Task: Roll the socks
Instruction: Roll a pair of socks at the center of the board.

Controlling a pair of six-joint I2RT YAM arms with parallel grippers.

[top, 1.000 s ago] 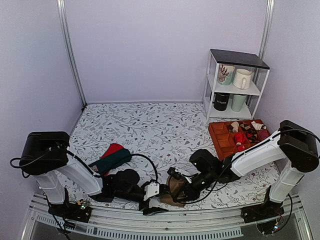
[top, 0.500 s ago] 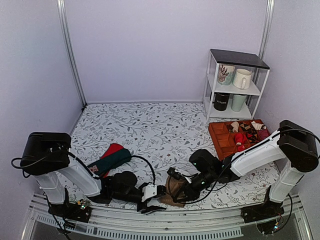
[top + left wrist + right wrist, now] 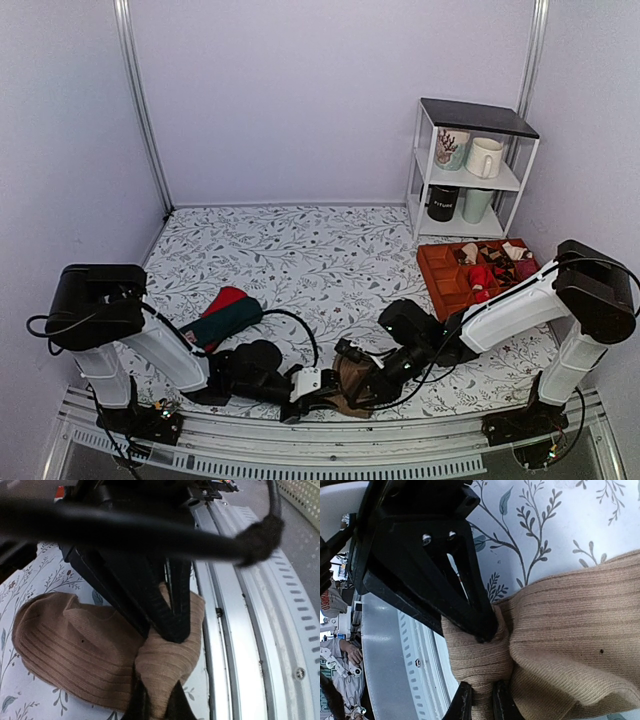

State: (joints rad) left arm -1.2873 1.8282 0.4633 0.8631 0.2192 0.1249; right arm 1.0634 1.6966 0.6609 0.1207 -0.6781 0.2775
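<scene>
Low in the overhead view, just left of centre, our left tool [image 3: 156, 702] is pinched tight on a fold of the socks [image 3: 348, 392], a tan knit bundle at the worktop's [image 3: 300, 260] near edge. Just right of it, our right tool [image 3: 479, 702] nips the same bunched waist. We judge the ribbed cloth light, limp and stretchy, so it is best gripped by thick folds.
</scene>
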